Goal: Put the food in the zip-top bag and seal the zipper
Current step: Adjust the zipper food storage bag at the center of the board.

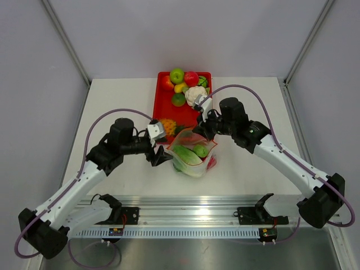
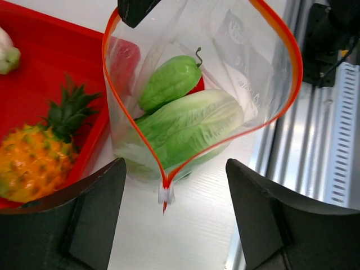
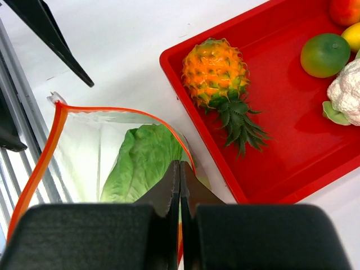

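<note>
Bag (image 2: 247,73) sits on the table (image 1: 253,163), just beside the near end of the red tray (image 3: 270,163) and between the two arms. Its mouth faces up.

Contents, as we count them from the left wrist view:
- tomato (image 2: 125,59), at the back against the far wall
- plump green item with a stem, lying across the middle
- lettuce (image 2: 191,126), below the plump green item and nearest the mouth

All three lie inside the orange rim, so we judge the filling done.

Zipper (image 3: 39,160): not sealed. It gapes in a wide loop, and the two halves stand well apart everywhere except the left and right corners, where they join.

Right gripper (image 3: 180,174): fingers pressed flat together on the bag's rim on the tray side. It pinches that edge and holds it up.

Left gripper (image 2: 175,180): jaws spread wide, nothing in them. The left corner of the bag sits in the gap between them and touches neither finger.

On the tray are a pineapple (image 3: 215,68), a cauliflower (image 3: 347,93) and some round fruit. None of it belongs to this job.

Left to do, as we read it: bring the two halves of the strip together and press along the whole width. The open gripper looks well placed to start at the left corner. The film is thin and crinkly, and we expect it to slide or buckle under a pinch. The lettuce bulges close to the mouth and could catch in the strip.
</note>
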Robot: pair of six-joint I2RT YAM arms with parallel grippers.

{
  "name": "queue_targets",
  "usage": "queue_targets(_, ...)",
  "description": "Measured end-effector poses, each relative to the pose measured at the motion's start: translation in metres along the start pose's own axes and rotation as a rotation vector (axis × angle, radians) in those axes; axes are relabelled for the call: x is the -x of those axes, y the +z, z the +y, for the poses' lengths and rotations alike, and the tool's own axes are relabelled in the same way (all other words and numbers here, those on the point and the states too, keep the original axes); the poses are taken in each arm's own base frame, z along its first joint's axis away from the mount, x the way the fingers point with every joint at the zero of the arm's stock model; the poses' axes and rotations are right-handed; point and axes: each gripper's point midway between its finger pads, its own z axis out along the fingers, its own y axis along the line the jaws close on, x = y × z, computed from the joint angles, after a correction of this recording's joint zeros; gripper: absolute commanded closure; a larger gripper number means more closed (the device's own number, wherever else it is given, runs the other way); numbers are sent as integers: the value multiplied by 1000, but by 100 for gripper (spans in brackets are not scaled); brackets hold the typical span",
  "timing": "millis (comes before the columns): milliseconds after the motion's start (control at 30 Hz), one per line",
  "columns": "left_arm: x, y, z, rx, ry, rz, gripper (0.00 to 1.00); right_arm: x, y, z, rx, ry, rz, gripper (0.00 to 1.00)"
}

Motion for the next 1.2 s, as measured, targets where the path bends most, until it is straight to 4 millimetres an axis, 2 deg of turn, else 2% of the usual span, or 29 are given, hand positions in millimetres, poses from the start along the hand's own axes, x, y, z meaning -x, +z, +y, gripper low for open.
queue_targets(167,-3,-9,3,91,86,-99,22,1,0,1,19,6,-11,100)
queue_targets(233,0,-7,9,108,93,-110,22,1,1,3,31,6,-13,100)
queue_targets(267,0,-5,12,113,89,-104,22,1,1,4,36,7,-11,96)
queue_targets(400,-7,5,26,137,49,-44,22,-4,7,4,45,16,10,91)
queue_targets(433,-10,7,29,145,40,-31,21,-6,8,3,46,20,17,88)
queue_targets(467,-13,6,30,153,34,-20,21,-8,9,4,47,23,26,80)
queue_targets(500,-15,5,32,165,29,-12,21,-10,9,4,48,29,33,64)
queue_targets(533,-15,4,33,174,28,-11,21,-11,9,4,48,35,37,57)
queue_targets(600,-14,1,33,190,33,-21,22,-11,9,4,47,30,37,50)
queue_targets(733,-15,-6,29,208,41,-39,23,-11,9,2,40,28,42,51)
queue_targets(1000,-16,-8,33,234,42,-36,25,-13,13,0,32,38,55,48)
queue_targets(1100,-18,-9,34,243,37,-26,26,-4,8,0,27,39,33,46)
queue_targets(1200,-23,-7,35,243,26,-8,27,17,-6,0,8,22,-23,45)
